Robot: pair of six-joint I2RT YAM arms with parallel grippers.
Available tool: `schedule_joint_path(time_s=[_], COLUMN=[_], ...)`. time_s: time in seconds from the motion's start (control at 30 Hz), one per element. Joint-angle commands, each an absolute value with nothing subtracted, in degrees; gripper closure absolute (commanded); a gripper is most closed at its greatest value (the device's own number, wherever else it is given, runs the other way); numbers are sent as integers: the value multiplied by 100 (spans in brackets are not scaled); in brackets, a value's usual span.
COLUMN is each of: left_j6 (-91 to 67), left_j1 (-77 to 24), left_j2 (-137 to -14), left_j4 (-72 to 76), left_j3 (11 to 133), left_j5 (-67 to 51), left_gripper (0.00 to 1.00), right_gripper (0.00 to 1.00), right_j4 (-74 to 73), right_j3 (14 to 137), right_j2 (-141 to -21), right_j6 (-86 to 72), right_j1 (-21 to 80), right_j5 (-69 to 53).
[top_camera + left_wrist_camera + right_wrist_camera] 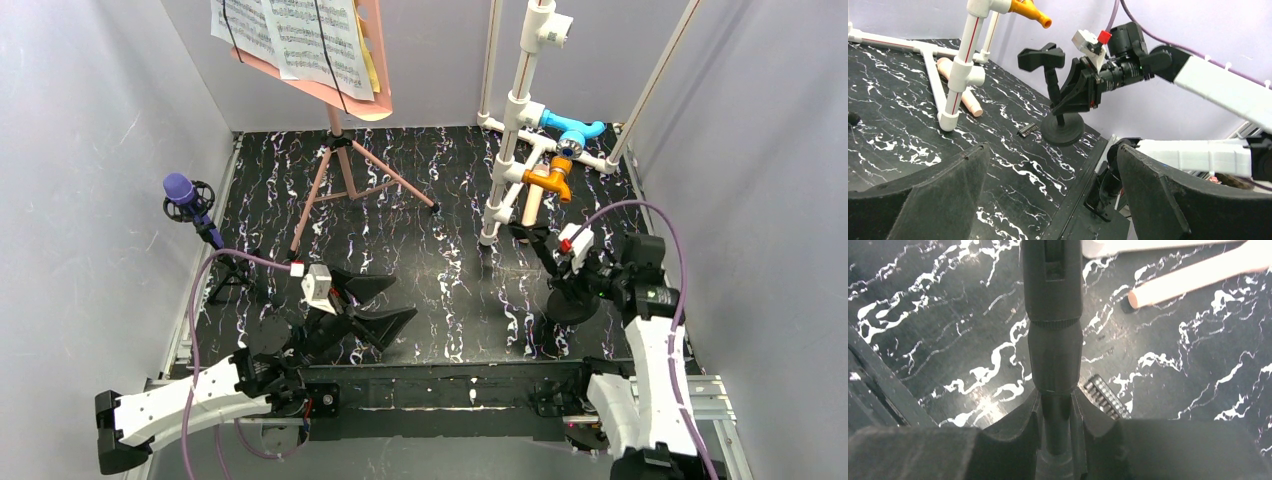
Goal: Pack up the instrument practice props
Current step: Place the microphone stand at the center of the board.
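Observation:
The pink sheet-music holder (340, 95) stands on its tripod legs at the back, carrying printed music pages (295, 35). At the left edge a purple microphone (180, 190) sits on a small black tripod (228, 268). A beige microphone (533, 205) lies under the pipe frame and also shows in the wrist views (960, 85) (1198, 277). My right gripper (558, 272) (1055, 400) is shut on the post of a black round-based microphone stand (1063, 129) (1054, 340), whose top clip is empty. Near the front, my left gripper (400, 300) (1053, 147) hangs wide open, holding nothing.
A white pipe frame (520, 110) with blue and orange fittings stands at the back right. A small black toothed strip (1028, 130) (1105, 397) lies beside the stand's base. Grey walls close in on both sides, and a metal rail runs along the front.

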State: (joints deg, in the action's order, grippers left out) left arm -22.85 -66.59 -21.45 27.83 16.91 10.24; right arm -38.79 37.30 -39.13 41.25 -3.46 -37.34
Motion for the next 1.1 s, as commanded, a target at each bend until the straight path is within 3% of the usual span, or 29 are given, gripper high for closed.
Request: schedule_joint_path(time_s=[0.0, 0.2, 0.33, 0.57, 0.83, 1.07], left_j6=[-2127, -2064, -2048, -2048, -2046, -2028], left_j1=[-6656, -6662, -6667, -6660, -6657, -6656], left_j2=[-1833, -1641, -1645, -1645, -1582, -1604], left_j4=[2580, 2464, 2451, 2434, 2395, 2248], left_j3=[1567, 1514, 1494, 1490, 1466, 1527], left_j5=[1184, 1268, 1300, 1296, 1340, 1360], left_gripper=[2, 2, 2, 2, 2, 2], right_gripper=[99, 99, 99, 99, 99, 99], right_j4=[-4720, -7012, -7127, -5907, -3125, -2334], right_j3=[4500, 5100, 5121, 5001, 4442, 4469], right_j2=[-4676, -5965, -6336, -6422, -6054, -6502], right_j6=[6110, 9030, 9468, 8451, 6018, 5265], right_j1=[-1406, -2824, -3265, -3321, -3321, -3322], right_j5=[-4714, -5425, -5458, -5585, -5565, -5724])
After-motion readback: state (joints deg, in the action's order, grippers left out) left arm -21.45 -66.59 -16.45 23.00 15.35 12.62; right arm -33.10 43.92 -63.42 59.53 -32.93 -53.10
